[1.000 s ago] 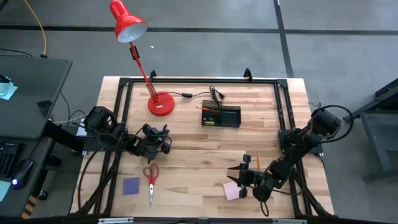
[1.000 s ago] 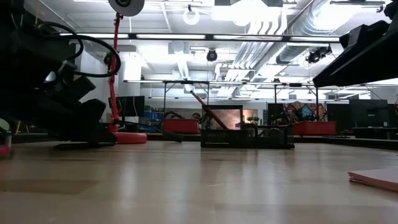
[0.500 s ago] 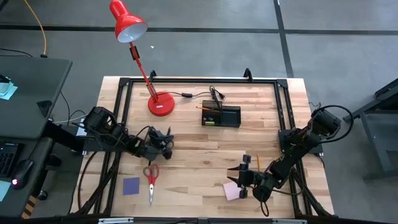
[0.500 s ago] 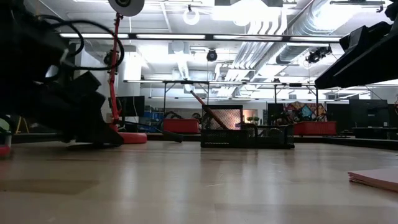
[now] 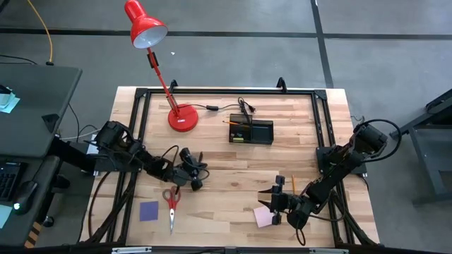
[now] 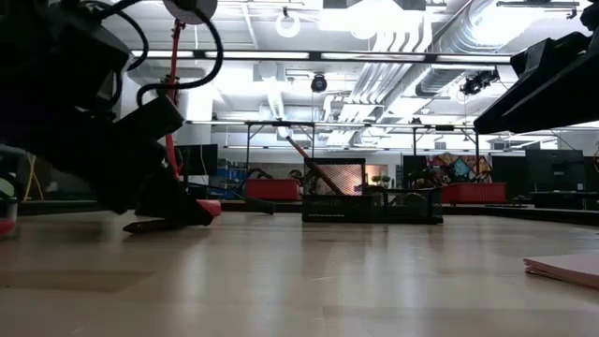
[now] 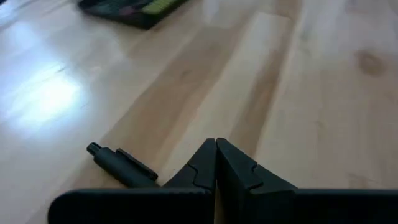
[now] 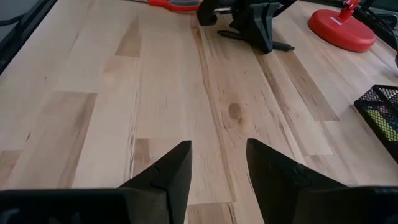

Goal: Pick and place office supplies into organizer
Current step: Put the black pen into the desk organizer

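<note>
- The left gripper sits low over the light wooden table, its dark fingers pressed together and holding nothing.
- A slim black pen lies flat on the wood just beside those fingers.
- The red-handled scissors lie near them.
- The black two-compartment organizer tray stands well apart, beside the red desk lamp.
- The right gripper waits with fingers apart near the pink square sticky pad.
</note>
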`<state>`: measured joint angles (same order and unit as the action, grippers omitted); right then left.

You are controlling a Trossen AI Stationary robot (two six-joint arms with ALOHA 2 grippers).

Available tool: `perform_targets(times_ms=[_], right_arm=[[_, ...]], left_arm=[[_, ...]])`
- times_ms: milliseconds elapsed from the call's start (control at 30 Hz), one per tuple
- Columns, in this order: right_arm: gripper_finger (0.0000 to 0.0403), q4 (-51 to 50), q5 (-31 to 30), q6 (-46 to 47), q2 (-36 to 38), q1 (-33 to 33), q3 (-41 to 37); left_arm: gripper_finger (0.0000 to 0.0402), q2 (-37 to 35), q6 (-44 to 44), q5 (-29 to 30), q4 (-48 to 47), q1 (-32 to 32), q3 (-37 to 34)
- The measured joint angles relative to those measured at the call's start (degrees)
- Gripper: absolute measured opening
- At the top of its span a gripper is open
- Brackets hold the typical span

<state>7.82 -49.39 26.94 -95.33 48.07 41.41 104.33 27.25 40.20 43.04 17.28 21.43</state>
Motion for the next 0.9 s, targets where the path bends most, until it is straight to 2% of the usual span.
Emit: perform_targets(times_ms=[133,300,533,700,900], right_arm=[[0.0144,0.0,0.0,0.0,0.0,0.0,0.0],[0.0144,-0.5,0.4,1.2,0.0,0.0,0.0],[0.0144,-1.2,0.9,1.5,0.0,0.9,0.0],[0.0144,-1.2,-0.2,1.2,0.0,1.7,0.0],[0.0144,-0.6,-0.2,0.9,0.0,1.9,0.0]], left_arm=[[0.0004,0.0,-3.3,0.2,1.2,0.1,2.1],[0.0006,-0.3,1.2,9.2,0.8,1.8,2.1],[0.0032,-0.9,3.7,16.3,-3.3,3.9,2.1],[0.0081,-0.9,10.3,14.6,-6.7,3.8,2.1],[0.0129,-1.0,18.6,13.1,-15.1,3.8,2.2]])
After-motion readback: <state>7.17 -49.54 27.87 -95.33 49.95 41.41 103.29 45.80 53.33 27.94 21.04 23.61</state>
